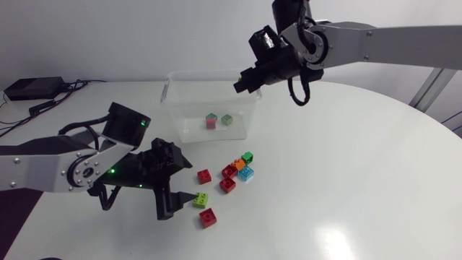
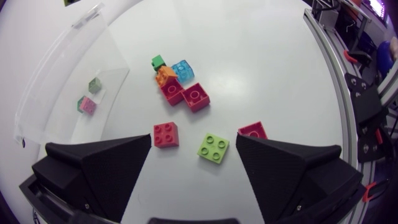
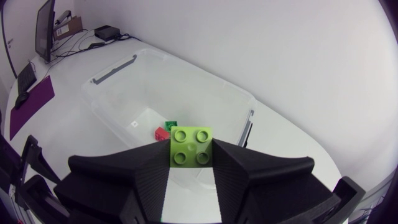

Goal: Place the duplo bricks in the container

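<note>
My right gripper (image 3: 191,163) is shut on a lime green duplo brick (image 3: 191,147), studs towards the camera, held above the clear plastic container (image 3: 118,81). In the head view this gripper (image 1: 243,84) hangs over the container's (image 1: 173,108) right rim. Three bricks lie inside: a red one, a green one (image 1: 211,120) and a pale green one (image 1: 227,119). My left gripper (image 2: 194,142) is open, low over the table. A second lime brick (image 2: 213,148) lies just ahead between its fingers, untouched. A red brick (image 2: 166,134) sits beside it.
Another red brick (image 2: 252,130) is partly hidden by my left gripper's finger. Farther ahead is a cluster: two red bricks (image 2: 195,96), orange (image 2: 165,76), blue (image 2: 183,70), green (image 2: 158,61). Black devices and cables (image 1: 32,88) lie at the table's back left.
</note>
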`<control>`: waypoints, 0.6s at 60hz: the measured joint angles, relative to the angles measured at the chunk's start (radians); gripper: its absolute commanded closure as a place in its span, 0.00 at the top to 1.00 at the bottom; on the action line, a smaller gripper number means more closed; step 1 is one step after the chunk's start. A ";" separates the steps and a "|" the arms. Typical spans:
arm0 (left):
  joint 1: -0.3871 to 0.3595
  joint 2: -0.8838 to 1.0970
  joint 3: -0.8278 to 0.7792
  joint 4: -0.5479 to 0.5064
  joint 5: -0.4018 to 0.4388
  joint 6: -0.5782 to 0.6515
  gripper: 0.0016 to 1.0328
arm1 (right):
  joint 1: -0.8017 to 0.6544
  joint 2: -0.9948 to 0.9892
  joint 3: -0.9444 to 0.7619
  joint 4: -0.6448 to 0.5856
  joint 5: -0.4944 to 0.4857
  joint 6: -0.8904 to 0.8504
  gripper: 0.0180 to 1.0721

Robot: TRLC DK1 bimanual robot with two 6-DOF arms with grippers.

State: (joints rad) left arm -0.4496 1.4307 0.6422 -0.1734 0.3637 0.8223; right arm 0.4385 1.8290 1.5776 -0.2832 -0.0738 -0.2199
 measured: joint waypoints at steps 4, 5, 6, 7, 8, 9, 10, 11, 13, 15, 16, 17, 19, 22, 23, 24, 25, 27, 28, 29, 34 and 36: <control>-0.005 0.001 -0.016 0.002 0.000 0.017 0.92 | 0.000 0.024 0.029 0.000 0.000 0.003 0.26; -0.004 0.002 -0.018 0.002 0.000 0.023 0.92 | 0.000 0.028 0.034 0.000 0.000 0.004 0.26; -0.004 0.003 -0.019 0.003 0.000 0.024 0.92 | 0.000 0.034 0.039 0.000 0.000 0.004 0.26; -0.004 0.004 -0.020 0.003 0.000 0.029 0.92 | 0.000 0.040 0.045 0.000 0.000 0.004 0.26; -0.004 0.004 -0.020 0.003 0.000 0.033 0.92 | 0.001 0.045 0.049 0.000 0.000 0.006 0.26; -0.004 0.006 -0.020 0.005 0.000 0.042 0.92 | 0.001 0.054 0.058 0.000 0.001 0.008 0.26; -0.004 0.007 -0.020 0.006 0.000 0.044 0.92 | 0.001 0.061 0.064 0.000 0.002 0.009 0.26; -0.004 0.010 -0.020 0.008 0.000 0.051 0.92 | 0.001 0.067 0.069 -0.001 0.002 0.012 0.27; -0.004 0.016 -0.020 0.010 0.000 0.061 0.92 | 0.001 0.082 0.082 -0.003 0.003 0.016 0.27; -0.004 0.024 -0.020 0.013 0.001 0.073 0.92 | 0.001 0.096 0.095 -0.003 0.003 0.018 0.27; -0.004 0.033 -0.020 0.014 0.001 0.080 0.92 | 0.001 0.104 0.101 -0.005 0.003 0.019 0.27; -0.004 0.039 -0.020 0.014 0.001 0.085 0.92 | 0.001 0.113 0.110 -0.007 0.002 0.019 0.27; -0.004 0.050 -0.020 0.015 0.002 0.097 0.92 | 0.001 0.127 0.124 -0.014 0.003 0.019 0.28; -0.003 0.072 -0.020 0.016 0.005 0.114 0.92 | 0.001 0.151 0.153 -0.039 0.003 0.019 0.28; -0.003 0.077 -0.020 0.016 0.005 0.121 0.92 | 0.001 0.160 0.163 -0.046 0.002 0.019 0.29; -0.002 0.083 -0.020 0.016 0.005 0.126 0.92 | 0.001 0.168 0.173 -0.050 0.003 0.019 0.30; -0.002 0.089 -0.020 0.016 0.006 0.130 0.92 | 0.001 0.175 0.180 -0.053 0.002 0.019 0.30; -0.002 0.101 -0.020 0.016 0.008 0.142 0.92 | 0.001 0.187 0.191 -0.056 0.003 0.019 0.30; -0.002 0.106 -0.020 0.016 0.008 0.149 0.92 | 0.001 0.193 0.196 -0.058 0.003 0.019 0.31; -0.002 0.111 -0.020 0.017 0.008 0.153 0.92 | 0.001 0.197 0.199 -0.059 0.002 0.019 0.33; -0.002 0.137 -0.020 0.017 0.016 0.180 0.91 | 0.001 0.212 0.212 -0.060 0.003 0.019 0.44; -0.002 0.146 -0.020 0.017 0.018 0.188 0.91 | 0.002 0.217 0.215 -0.064 0.003 0.019 0.49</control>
State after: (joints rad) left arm -0.4519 1.5768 0.6224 -0.1566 0.3817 1.0103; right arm 0.4400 2.0457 1.7924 -0.3470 -0.0711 -0.2008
